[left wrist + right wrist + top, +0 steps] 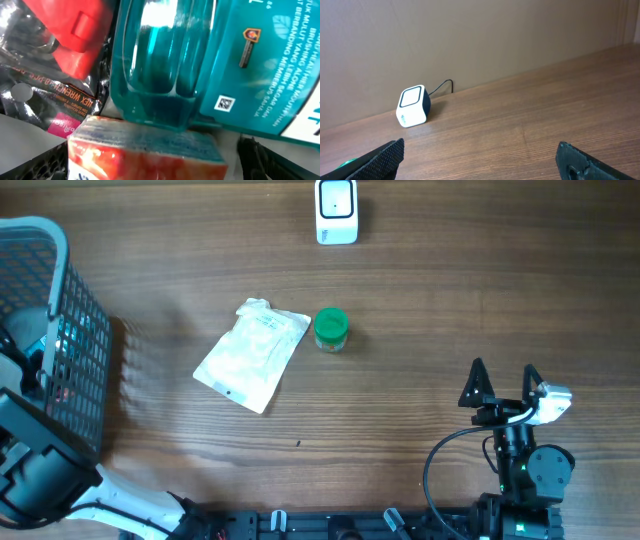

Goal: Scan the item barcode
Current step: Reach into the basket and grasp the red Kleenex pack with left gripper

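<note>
While both arms are sitting at the near edge of the surface (450, 280), I am reading the right end effector (503, 383) as hanging with its jaws spread wide and nothing between them, over bare wood near the front right. Open room is lying all round it: to its right, ahead, and leftward toward the middle. The left end effector (150, 167) is reaching down inside the mesh basket (85, 330) at the left edge, jaws standing wide, with no grip that I can make out. Its camera is showing a teal package (240, 60), a red pack (75, 35) and an orange box (145, 150) crowding close in front of it. Farther out, a white pouch (252, 355) is lying flat mid-surface. A green-lidded jar (331, 328) is standing just beside its far right corner. Both are lying left of and beyond the right end effector. Farthest, the white scanner (336, 210) is sitting at the far edge, with bare wood separating it from the jar.
</note>
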Action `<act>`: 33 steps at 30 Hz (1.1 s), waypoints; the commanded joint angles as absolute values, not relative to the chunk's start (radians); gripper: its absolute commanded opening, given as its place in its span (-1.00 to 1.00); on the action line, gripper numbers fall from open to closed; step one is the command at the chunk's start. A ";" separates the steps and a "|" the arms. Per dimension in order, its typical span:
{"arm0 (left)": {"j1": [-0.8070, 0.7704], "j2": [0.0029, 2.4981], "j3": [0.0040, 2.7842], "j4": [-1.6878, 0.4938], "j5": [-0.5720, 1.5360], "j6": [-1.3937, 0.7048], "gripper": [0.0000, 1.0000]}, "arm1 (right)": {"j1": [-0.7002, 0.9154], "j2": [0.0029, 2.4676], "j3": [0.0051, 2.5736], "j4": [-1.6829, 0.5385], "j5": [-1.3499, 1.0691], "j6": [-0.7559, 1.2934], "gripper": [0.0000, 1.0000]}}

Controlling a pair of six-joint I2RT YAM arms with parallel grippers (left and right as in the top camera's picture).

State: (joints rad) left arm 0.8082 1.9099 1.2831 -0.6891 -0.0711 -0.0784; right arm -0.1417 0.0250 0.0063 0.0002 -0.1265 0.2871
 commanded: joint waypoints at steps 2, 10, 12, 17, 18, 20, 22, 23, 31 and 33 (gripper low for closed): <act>0.810 1.970 1.273 -0.677 -0.080 -0.056 0.96 | -0.142 0.023 0.006 0.007 -0.120 0.291 1.00; 0.810 1.975 1.273 -0.693 -0.080 -0.057 0.48 | -0.142 0.023 0.006 0.006 -0.120 0.291 1.00; 0.810 1.975 1.274 -0.697 -0.080 -0.059 0.45 | -0.142 0.023 0.006 0.007 -0.120 0.291 1.00; 0.810 1.929 1.274 -0.708 -0.080 -0.060 0.43 | -0.142 0.023 0.006 0.007 -0.120 0.291 1.00; 0.810 1.900 1.274 -0.711 -0.080 -0.060 0.43 | -0.142 0.023 0.006 0.007 -0.120 0.291 1.00; 0.810 1.840 1.274 -0.714 -0.080 -0.060 0.43 | -0.142 0.023 0.006 0.007 -0.120 0.291 1.00; 0.810 1.744 1.274 -0.714 -0.080 -0.060 0.43 | -0.142 0.023 0.006 0.006 -0.120 0.291 1.00; 0.810 1.713 1.274 -0.714 -0.080 -0.060 0.43 | -0.142 0.023 0.006 0.006 -0.120 0.291 1.00; 0.810 1.329 1.274 -0.678 0.087 -0.115 0.44 | -0.142 0.023 0.006 0.007 -0.120 0.291 1.00; 0.810 1.219 1.274 -0.661 0.154 -0.144 0.43 | -0.142 0.023 0.006 0.006 -0.120 0.291 1.00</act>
